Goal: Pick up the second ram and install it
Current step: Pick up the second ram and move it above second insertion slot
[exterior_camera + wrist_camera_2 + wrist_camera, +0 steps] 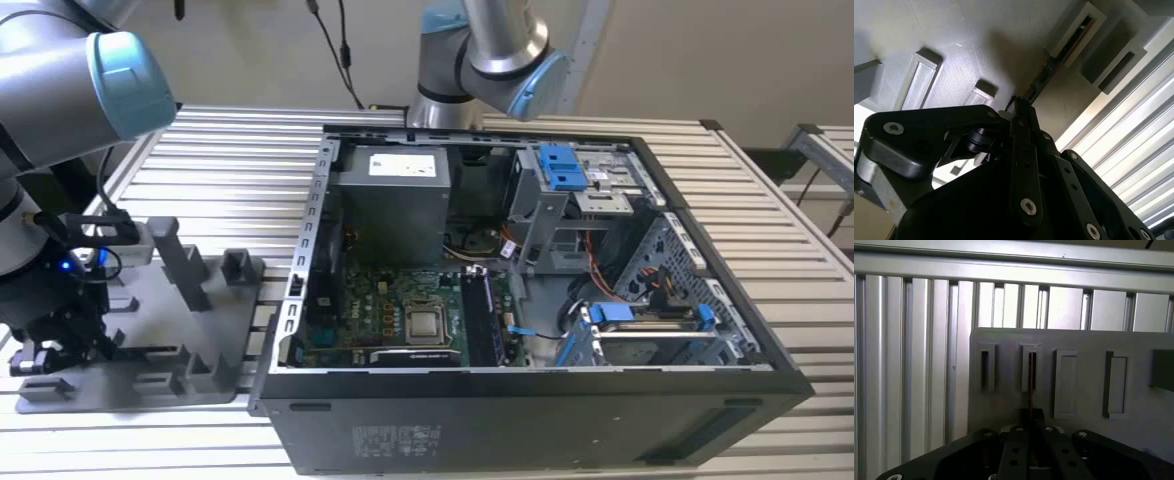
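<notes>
- exterior view: bright, even indoor light from above; the slatted counter (200, 150) looks pale, with soft glare along its ribs.
- the open computer case (534, 420) is dim inside; its walls shade the boards, and its outer panel is nearly black.
- the grey fixture plate (147, 395) carries soft-edged shadows from its upright blocks.
- the robot arm joint (80, 80) close to the camera looks soft.
- second wrist view: the gripper (1019, 107) is a dark, underexposed mass near the lens; a broad soft shadow lies on the plate, and the counter ribs are blown out white.
- first wrist view: flat, cool light; the slats glare in bright bands, the slot recesses are dark, and the gripper is shaded with little detail.
</notes>
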Available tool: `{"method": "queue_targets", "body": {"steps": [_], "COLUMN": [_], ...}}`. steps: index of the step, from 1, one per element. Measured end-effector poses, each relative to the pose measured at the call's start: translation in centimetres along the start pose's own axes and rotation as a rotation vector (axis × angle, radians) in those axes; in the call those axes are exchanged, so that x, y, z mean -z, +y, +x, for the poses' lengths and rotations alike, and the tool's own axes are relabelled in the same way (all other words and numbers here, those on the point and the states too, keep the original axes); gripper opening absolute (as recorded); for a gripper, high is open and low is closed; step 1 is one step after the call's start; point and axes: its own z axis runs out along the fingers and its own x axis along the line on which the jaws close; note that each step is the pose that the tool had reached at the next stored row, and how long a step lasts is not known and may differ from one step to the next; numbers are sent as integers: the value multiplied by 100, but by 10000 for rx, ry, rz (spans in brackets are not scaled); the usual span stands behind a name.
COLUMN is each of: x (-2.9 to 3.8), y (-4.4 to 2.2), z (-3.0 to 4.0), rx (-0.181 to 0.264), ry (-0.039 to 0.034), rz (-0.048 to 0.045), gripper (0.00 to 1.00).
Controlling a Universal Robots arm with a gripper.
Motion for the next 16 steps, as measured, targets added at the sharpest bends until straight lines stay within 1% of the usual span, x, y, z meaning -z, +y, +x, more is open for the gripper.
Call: {"method": "queue_targets", "body": {"steps": [3, 8, 11, 16], "x": [15, 75, 129, 239], "y": [1, 1, 3, 4], "z": [0, -2, -3, -7], "rx": [0, 0, 0, 0], "ry": [0, 0, 1, 0], "rz": [0, 0, -1, 0], "gripper": [14, 14, 14, 14]}}
